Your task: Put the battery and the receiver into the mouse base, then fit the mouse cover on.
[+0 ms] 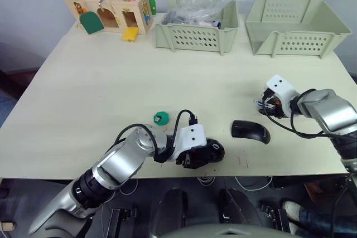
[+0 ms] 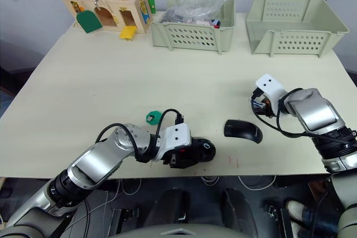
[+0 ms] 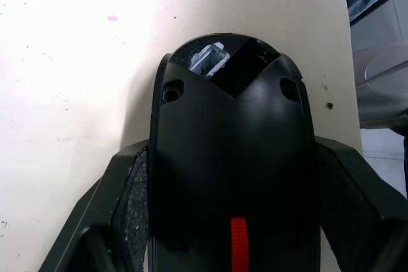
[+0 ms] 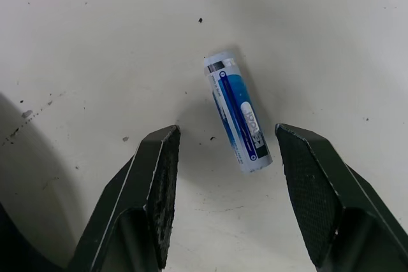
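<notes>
Pale cream bench (image 1: 111,82) carries the whole job, with two green crates and a wooden toy house along its far edge in the upper part of the head frames. At the lower centre the left gripper (image 1: 209,153) is clamped on the mouse base (image 3: 229,151), whose hollow compartment faces the left wrist camera with the red mark near the fingers. The mouse cover (image 1: 251,131) lies just right of that, apart from both arms.

What matters now is at the right of the frame. The right gripper (image 4: 223,157) hangs over the bench with its fingers spread, and the battery (image 4: 237,118) lies flat on the bench ahead of the gap between them. Its long axis runs roughly along the fingers, tilted a little, not across the gap, so a straight descent and squeeze would likely take it by its sides. The right arm is plainly the nearer one; the left is occupied holding the shell.
</notes>
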